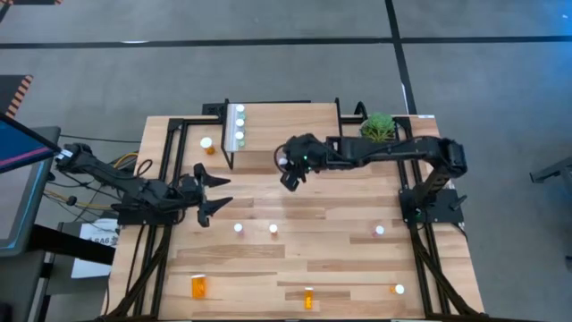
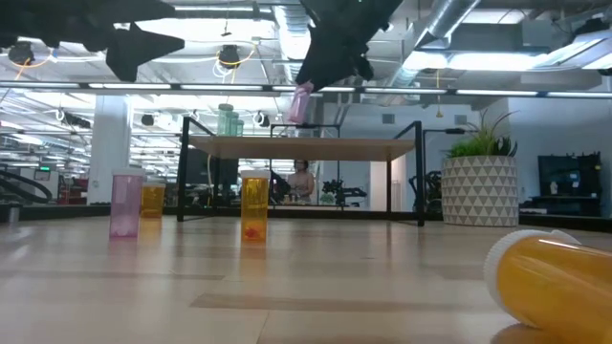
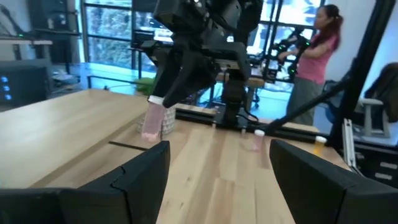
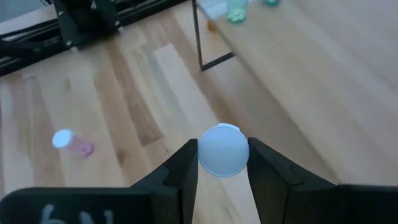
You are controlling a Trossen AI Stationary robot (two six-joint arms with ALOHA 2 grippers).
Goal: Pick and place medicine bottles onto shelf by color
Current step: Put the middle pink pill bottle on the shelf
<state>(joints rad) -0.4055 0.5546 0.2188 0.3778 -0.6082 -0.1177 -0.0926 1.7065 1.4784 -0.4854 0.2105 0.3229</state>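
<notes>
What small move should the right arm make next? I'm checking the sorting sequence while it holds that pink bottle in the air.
Probably carry it on over the shelf. The right gripper is shut on the pink bottle, held above shelf height near the front edge; green bottles fill the left end, the rest looks bare.

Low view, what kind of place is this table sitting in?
Probably an open lab or industrial-style workspace: exposed silver ceiling ducts and long strip lights overhead, a person seated at a desk far behind the light-wood shelf on black legs, and a green plant in a patterned white pot for decoration.
</notes>
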